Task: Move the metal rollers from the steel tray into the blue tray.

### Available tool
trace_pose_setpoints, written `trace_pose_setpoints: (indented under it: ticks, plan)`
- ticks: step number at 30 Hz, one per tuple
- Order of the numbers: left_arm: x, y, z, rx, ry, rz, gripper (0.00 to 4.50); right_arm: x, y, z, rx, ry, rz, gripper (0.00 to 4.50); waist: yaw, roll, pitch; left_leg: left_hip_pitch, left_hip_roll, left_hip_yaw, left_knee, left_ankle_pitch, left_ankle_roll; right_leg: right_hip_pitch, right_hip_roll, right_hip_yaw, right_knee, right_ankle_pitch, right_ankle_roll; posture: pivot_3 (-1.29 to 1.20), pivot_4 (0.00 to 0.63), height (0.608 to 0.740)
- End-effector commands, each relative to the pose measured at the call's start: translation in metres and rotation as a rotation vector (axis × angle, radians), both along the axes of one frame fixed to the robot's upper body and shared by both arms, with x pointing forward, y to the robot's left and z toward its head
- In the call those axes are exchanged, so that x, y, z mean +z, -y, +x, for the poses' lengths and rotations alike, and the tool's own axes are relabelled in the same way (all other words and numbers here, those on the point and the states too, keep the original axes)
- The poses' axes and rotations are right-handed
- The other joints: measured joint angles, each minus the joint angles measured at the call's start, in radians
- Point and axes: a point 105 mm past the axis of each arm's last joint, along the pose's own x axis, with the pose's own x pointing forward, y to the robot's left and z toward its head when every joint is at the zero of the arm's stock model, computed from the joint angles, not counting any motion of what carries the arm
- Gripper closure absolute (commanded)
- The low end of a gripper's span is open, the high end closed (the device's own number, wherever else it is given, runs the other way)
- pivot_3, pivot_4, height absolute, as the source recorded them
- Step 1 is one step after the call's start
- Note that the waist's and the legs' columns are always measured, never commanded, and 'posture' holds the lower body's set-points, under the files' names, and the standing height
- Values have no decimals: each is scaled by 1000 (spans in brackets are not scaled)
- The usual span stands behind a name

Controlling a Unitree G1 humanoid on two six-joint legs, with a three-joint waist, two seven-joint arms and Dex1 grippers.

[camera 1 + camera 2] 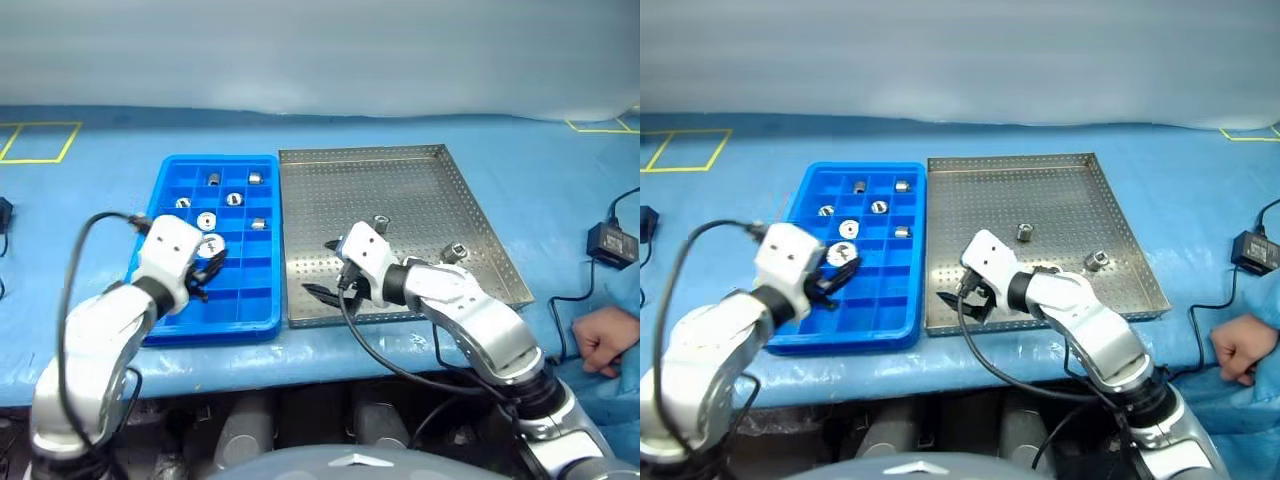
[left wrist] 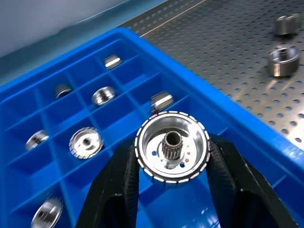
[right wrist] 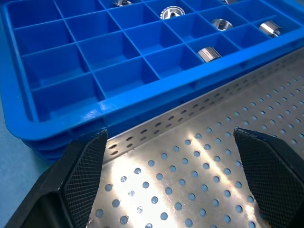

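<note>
The blue tray (image 1: 170,180) touches the steel tray's (image 1: 470,215) left rim. The left gripper (image 2: 172,187), over near compartments, clamps a roller (image 2: 172,146). The right gripper (image 3: 168,175), jaws wide and empty, hovers at the steel tray's near-left edge. Two rollers (image 1: 1024,233) remain there.

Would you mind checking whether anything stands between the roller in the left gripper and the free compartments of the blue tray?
Nothing visible does. The left gripper holds its roller above the blue tray, and the compartments below it look free; other rollers sit farther in.
</note>
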Motion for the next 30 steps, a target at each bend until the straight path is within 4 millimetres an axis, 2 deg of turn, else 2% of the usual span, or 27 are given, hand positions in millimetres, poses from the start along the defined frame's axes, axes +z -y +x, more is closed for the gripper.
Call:
trace_pose_setpoints:
  ticks: [1, 4, 6, 13, 18, 19, 20, 23, 26, 30]
  plan:
    - [9, -14, -13, 110, 35, 26, 2809, 10, -6, 0, 47, 40, 17, 0, 22, 0, 0, 0, 0, -1, 0, 0, -1, 0, 0, -1, 0, 0, 0, 220, 150, 740]
    - [-3, -25, -21, 185, -13, 37, 2809, 9, -8, 1, 63, 39, 13, 0, 38, 0, 0, 0, 0, -2, 0, 1, -2, 0, 0, -2, 0, -1, 0, 241, 150, 740]
    - [-10, -26, -24, 197, -39, 26, 2809, 10, -9, 1, 76, 39, 11, 0, 42, 0, 0, 0, 1, -2, 0, -1, -6, 0, 0, -3, 0, -1, 1, 253, 150, 740]
    - [-21, -29, -20, 226, -65, 8, 2809, 16, -11, -2, 108, 40, 31, 0, 55, 0, 0, -1, 1, -2, -1, -1, -8, -1, 0, -4, 0, 0, -1, 252, 150, 740]
    - [-16, -28, -16, 228, -41, 2, 1182, 17, -10, -2, 100, 44, 36, 0, 55, 0, 0, -1, 1, -2, -1, -2, -8, -1, 0, -4, 0, -1, -2, 235, 150, 740]
    - [-12, -24, -14, 211, -17, -18, 740, 17, -10, -2, 97, 45, 37, 0, 55, 0, 0, -1, 1, -2, -1, -2, -8, -1, 0, -4, 0, -1, -2, 230, 150, 740]
    - [-8, -19, -11, 185, 12, -47, 534, 17, -10, -2, 94, 46, 36, 0, 55, 0, 0, -1, 1, -2, -1, -2, -8, -1, 0, -4, 0, -1, -2, 227, 150, 740]
    - [9, 1, -2, 78, 106, -136, 534, 18, -8, -1, 77, 55, 36, 0, 56, 0, 0, -1, 1, -3, -1, -2, -8, -1, -1, -4, 0, -1, -2, 212, 150, 740]
    - [26, 31, 7, -81, 193, -231, 534, 19, -4, 2, 43, 68, 29, 0, 56, 0, 0, -1, 1, -2, -1, -2, -9, -1, -1, -5, 0, 1, -4, 202, 150, 740]
    - [30, 63, 26, -269, 199, -247, 534, 17, 5, 7, -26, 81, 0, 0, 53, 0, 0, -1, 1, -2, -1, -1, -8, -1, -1, -5, -1, 1, -5, 136, 150, 740]
